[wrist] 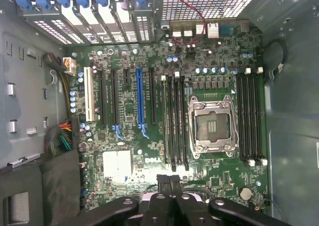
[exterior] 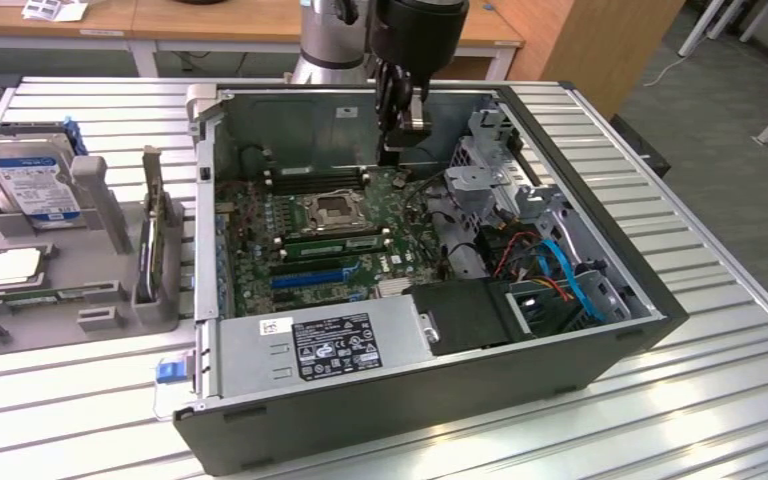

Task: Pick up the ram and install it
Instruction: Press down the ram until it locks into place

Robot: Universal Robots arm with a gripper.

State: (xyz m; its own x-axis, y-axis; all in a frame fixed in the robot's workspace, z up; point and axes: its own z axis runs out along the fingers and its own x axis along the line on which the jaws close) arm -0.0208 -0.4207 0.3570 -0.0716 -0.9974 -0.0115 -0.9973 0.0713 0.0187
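Note:
The ram (exterior: 335,241) is a long green stick standing in a motherboard slot beside the empty processor socket (exterior: 331,208). In the wrist view the ram (wrist: 164,121) fills the slot at the edge of the black slot group, on the side of the blue expansion slot (wrist: 139,101). My gripper (exterior: 402,150) hangs inside the open computer case, above the motherboard's far end and apart from the ram. Its dark fingers (wrist: 160,182) stand close together with nothing between them.
The open case (exterior: 624,330) lies on a slatted metal table. On the exterior view's left, a grey holder (exterior: 91,270) carries a hard drive (exterior: 31,180), a square silver processor (exterior: 17,265) and a narrow green board (exterior: 37,297). Cables and a drive cage (exterior: 491,190) crowd the case's right side.

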